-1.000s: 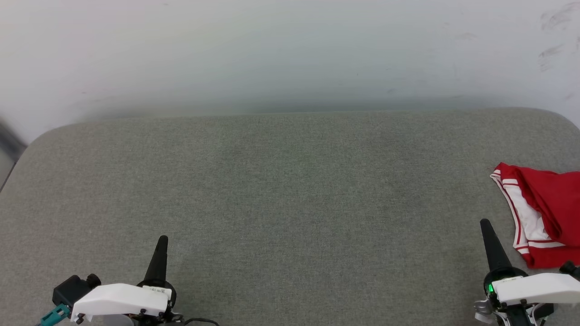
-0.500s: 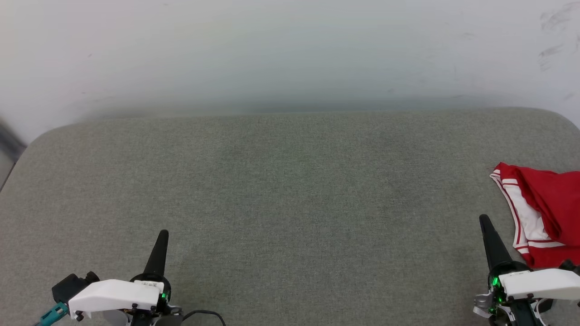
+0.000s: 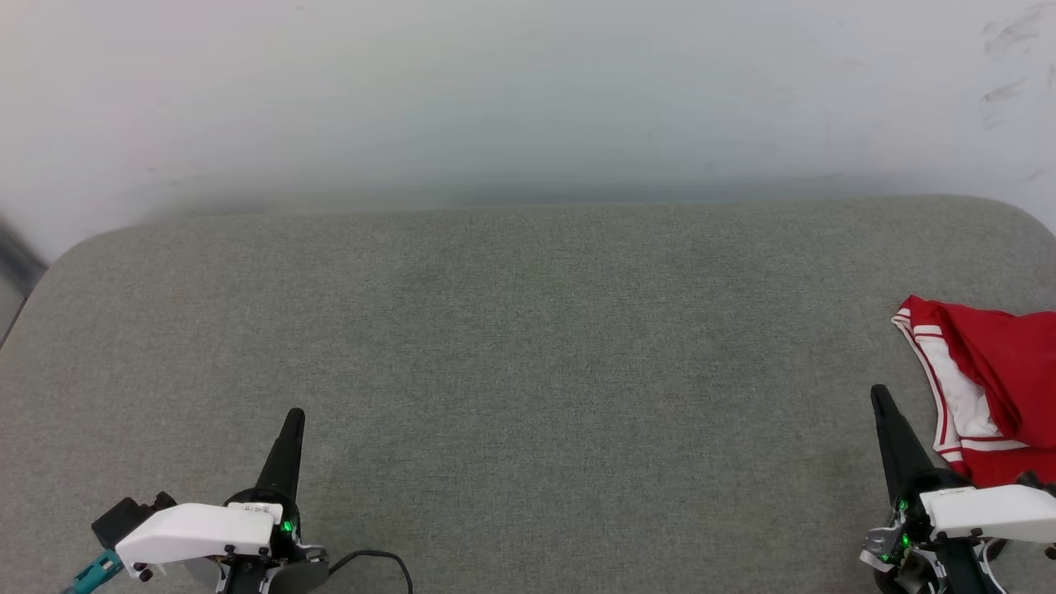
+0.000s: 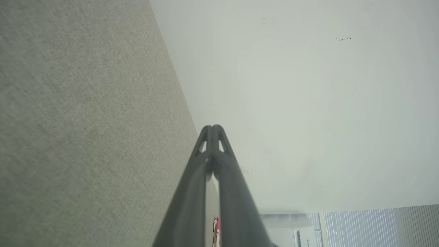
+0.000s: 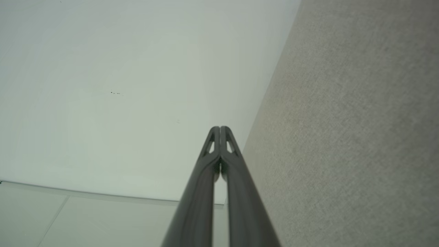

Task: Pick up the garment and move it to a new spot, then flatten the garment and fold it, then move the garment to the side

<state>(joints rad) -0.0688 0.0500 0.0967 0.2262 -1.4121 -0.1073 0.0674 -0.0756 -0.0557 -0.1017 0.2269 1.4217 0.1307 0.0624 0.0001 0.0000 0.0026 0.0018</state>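
Nearest, the left fingers [image 3: 285, 462] and the right fingers [image 3: 898, 445] were seen pressed fully together with nothing held, pointing away over the grey tabletop [image 3: 528, 330]. The garment [image 3: 1002, 363] was seen bunched at the tabletop's right edge, just right of and slightly beyond the right fingers, by far the nearer pair. A pale wall [image 3: 528, 99] was seen behind.

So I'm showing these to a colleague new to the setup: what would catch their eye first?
The red garment, bunched up with white striped trim showing, lies at the right edge of the grey padded surface in the head view. Next come the left gripper and the right gripper low in that view, both shut and empty, the right one close beside the garment.
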